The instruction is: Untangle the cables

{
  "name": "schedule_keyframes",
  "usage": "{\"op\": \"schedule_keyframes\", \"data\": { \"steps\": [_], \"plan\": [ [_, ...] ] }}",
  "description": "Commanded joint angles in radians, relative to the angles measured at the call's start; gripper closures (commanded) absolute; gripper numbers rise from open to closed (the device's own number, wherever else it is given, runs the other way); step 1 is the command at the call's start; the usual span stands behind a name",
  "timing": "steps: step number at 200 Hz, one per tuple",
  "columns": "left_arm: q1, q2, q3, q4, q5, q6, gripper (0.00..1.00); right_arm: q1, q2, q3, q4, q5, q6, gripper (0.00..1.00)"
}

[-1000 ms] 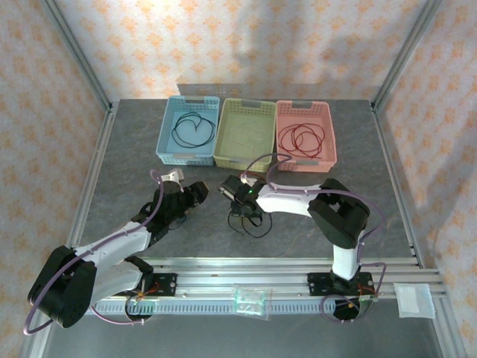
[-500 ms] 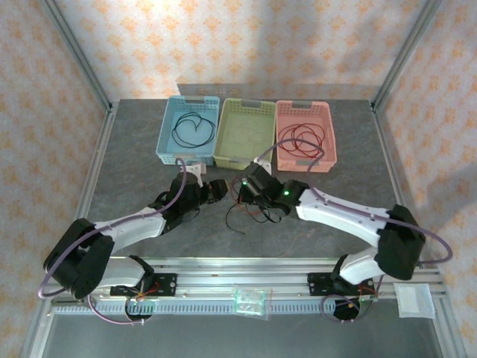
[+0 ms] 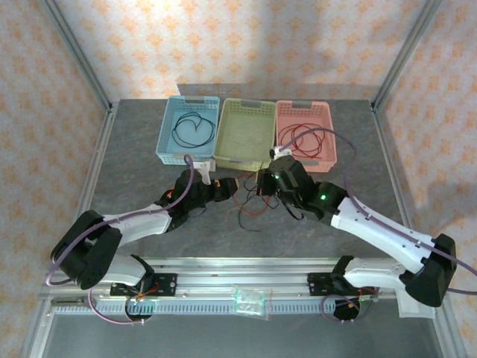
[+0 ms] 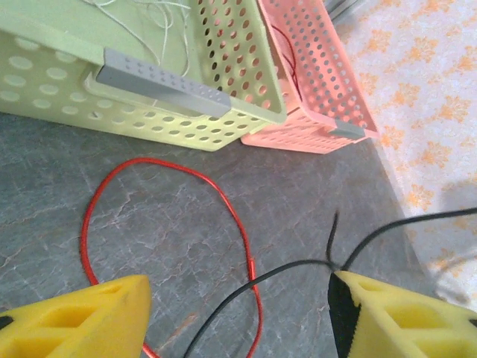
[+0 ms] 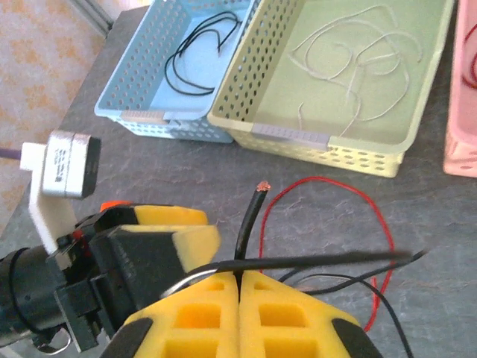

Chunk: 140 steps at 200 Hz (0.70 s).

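The right claw is pinching a black cable, while the left claw is hanging spread beside it over a red cable lying on the worktop.

Three baskets are lined up at upper centre. At mid-frame the left gripper and right gripper are seen close together over tangled cables.

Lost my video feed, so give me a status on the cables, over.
Right pincer shut on black cable. Left pincer open, black cable passing between its fingers. Red cable looped on table beneath, crossing the black one.
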<state>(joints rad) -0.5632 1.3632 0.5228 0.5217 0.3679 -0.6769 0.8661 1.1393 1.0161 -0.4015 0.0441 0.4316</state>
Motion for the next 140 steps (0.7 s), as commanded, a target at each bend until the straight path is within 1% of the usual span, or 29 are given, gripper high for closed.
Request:
{"op": "schedule_keyframes", "data": {
  "steps": [1,10,14,35,59,78,94,102,119,140],
  "plan": [
    [-0.004,-0.066,0.025,0.041,0.023,0.060,0.34,-0.025,-0.007,0.054,-0.057,0.047,-0.028,1.00],
    [-0.004,-0.092,0.030,0.026,0.027,0.084,0.33,-0.038,-0.001,0.068,-0.079,0.041,-0.028,1.00],
    [-0.005,-0.102,0.033,0.018,0.030,0.120,0.32,-0.045,0.003,0.074,-0.090,0.038,-0.027,1.00],
    [-0.004,-0.151,0.052,-0.028,0.020,0.213,0.28,-0.073,0.020,0.107,-0.121,-0.001,-0.021,1.00],
    [-0.005,-0.169,0.082,-0.052,0.056,0.297,0.26,-0.092,0.029,0.131,-0.120,-0.064,-0.018,1.00],
    [-0.006,-0.158,0.104,-0.035,0.153,0.356,0.26,-0.099,0.036,0.144,-0.123,-0.099,-0.021,1.00],
    [-0.006,-0.142,0.125,-0.025,0.246,0.379,0.27,-0.099,0.036,0.147,-0.123,-0.111,-0.027,1.00],
    [-0.006,-0.130,0.138,-0.032,0.284,0.389,0.27,-0.101,0.060,0.147,-0.123,-0.117,-0.028,1.00],
    [-0.008,-0.099,0.173,-0.069,0.337,0.423,0.27,-0.101,0.063,0.143,-0.114,-0.138,-0.031,1.00],
    [-0.008,-0.056,0.213,-0.111,0.371,0.454,0.28,-0.101,0.062,0.141,-0.106,-0.164,-0.041,1.00]
  ]
}}
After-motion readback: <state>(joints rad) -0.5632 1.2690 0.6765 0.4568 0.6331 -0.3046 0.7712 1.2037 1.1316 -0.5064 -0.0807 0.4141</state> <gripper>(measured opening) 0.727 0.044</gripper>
